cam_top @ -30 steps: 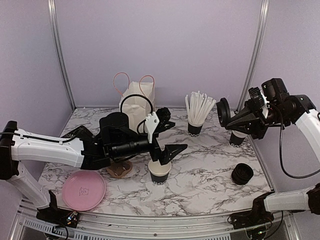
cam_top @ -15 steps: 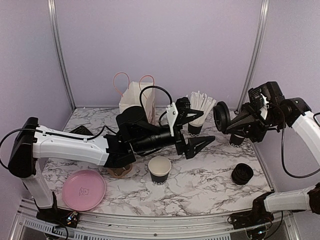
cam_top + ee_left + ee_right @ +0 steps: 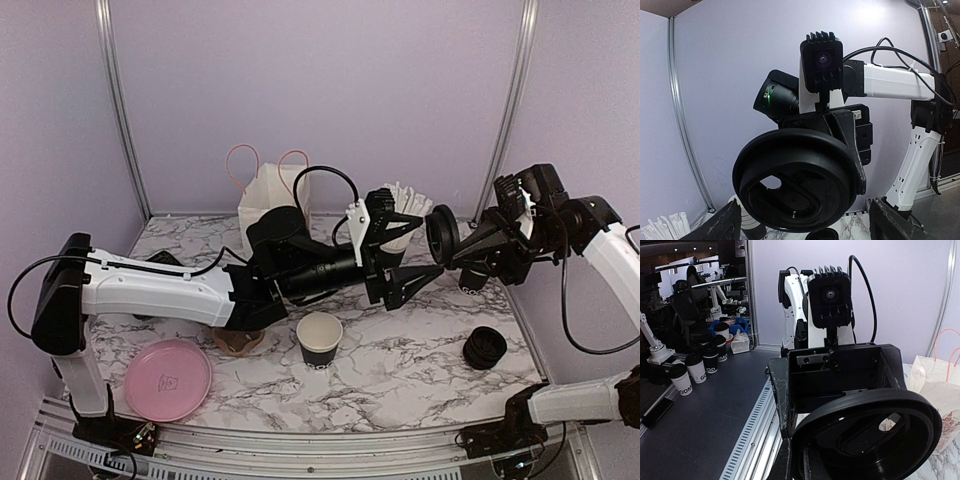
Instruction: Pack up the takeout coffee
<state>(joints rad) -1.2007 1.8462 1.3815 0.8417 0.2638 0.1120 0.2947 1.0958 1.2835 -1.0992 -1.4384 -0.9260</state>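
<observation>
The right gripper [image 3: 456,244] clamps the lid [image 3: 441,235] on edge, facing the left gripper [image 3: 407,256], whose fingers are spread just short of it; the cup [image 3: 319,339] stands nearer the left arm.

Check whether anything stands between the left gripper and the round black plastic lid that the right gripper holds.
Nothing visible does: the open left gripper faces the round black plastic lid directly in mid-air.
</observation>
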